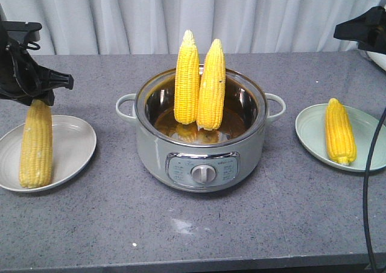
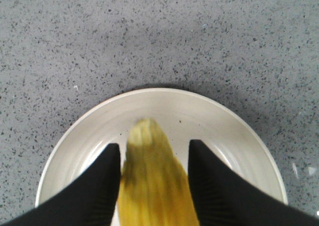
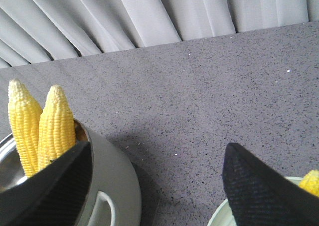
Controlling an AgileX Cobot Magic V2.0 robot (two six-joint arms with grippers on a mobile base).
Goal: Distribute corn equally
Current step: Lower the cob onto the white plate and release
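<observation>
Left claw (image 2: 154,147) pinches a cob (image 1: 36,143), standing it upright on the plate (image 1: 78,143) below.
Its wrist view shows only the blurred tip. The front view adds two cobs (image 1: 187,77) in the pot (image 1: 199,149) to its right and, beyond, the right claw (image 3: 158,147), spread wide.

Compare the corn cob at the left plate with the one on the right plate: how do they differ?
Pose: the left cob stands nearly upright on the whitish plate; the right cob lies flat on the pale green plate. Grip: the left cob is held by the left pincer; the right cob lies free, the right pincer open, apart from it. Both are whole yellow cobs.
</observation>
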